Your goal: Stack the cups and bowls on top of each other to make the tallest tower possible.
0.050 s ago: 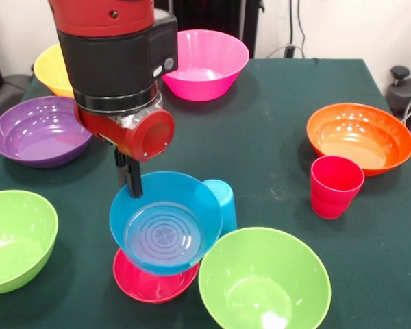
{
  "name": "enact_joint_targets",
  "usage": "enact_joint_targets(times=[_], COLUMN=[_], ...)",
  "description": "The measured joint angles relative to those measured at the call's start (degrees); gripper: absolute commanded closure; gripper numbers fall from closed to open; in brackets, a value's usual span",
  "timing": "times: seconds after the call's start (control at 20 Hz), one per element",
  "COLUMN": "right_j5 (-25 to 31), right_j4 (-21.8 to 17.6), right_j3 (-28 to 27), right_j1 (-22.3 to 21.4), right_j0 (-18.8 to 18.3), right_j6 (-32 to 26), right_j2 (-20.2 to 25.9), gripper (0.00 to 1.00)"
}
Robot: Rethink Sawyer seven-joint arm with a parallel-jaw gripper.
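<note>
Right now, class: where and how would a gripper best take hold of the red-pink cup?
Take the red-pink cup by its rim, coming straight down from above. It stands upright with its open mouth up, apart from the orange bowl, so one finger could likely slip inside and one outside the thin wall.

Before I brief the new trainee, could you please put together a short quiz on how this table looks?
1. True or false: the blue bowl sits on top of the small red bowl.
2. Which bowl stands closest to the red cup: A) purple, B) orange, C) pink?
3. Fill in: the light blue cup stands right behind the ____ bowl.

Key:
1. False; the gripper holds the blue bowl in the air by its rim.
2. B, the orange bowl.
3. Blue.
</note>
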Motion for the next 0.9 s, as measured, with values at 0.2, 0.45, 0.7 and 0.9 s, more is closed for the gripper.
enact_joint_targets(times=[0.2,0.45,0.7,0.9], right_j5=[0.0,0.0,0.0,0.0], right_j4=[0.0,0.0,0.0,0.1], right_j3=[0.0,0.5,1.8,3.4], right_j1=[-1.0,-2.3,-4.1,-5.3], right_j0=[0.2,0.5,0.8,0.9], right_j6=[0.0,0.0,0.0,0.0], right_j2=[0.1,0.2,0.4,0.4], gripper=[1.00,1.00,1.00,1.00])
